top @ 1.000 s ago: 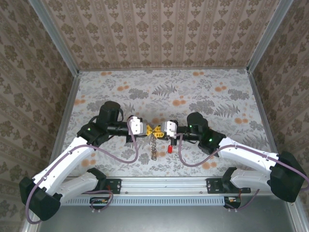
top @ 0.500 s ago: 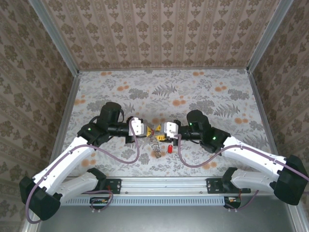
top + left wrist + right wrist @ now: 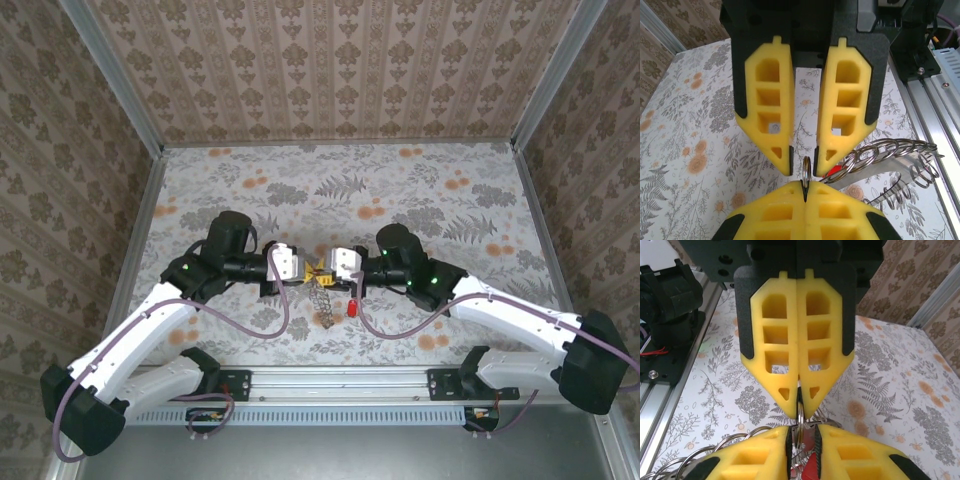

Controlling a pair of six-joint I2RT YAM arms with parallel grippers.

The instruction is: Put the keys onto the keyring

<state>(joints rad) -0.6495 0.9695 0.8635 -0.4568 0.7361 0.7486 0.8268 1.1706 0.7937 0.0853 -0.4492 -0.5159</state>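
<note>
Left gripper: clamped shut on keyring wire.
Right gripper: jaws narrowly parted at the wire.
Key: red, just below the right gripper.
Advice: steady the ring, then feed the key in gently.

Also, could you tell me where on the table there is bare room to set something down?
Bare: the far half of the table, up to the back wall, and the far right corner. Crowded: the centre, where the left gripper and right gripper meet at the keyring, a red key beside it.
</note>
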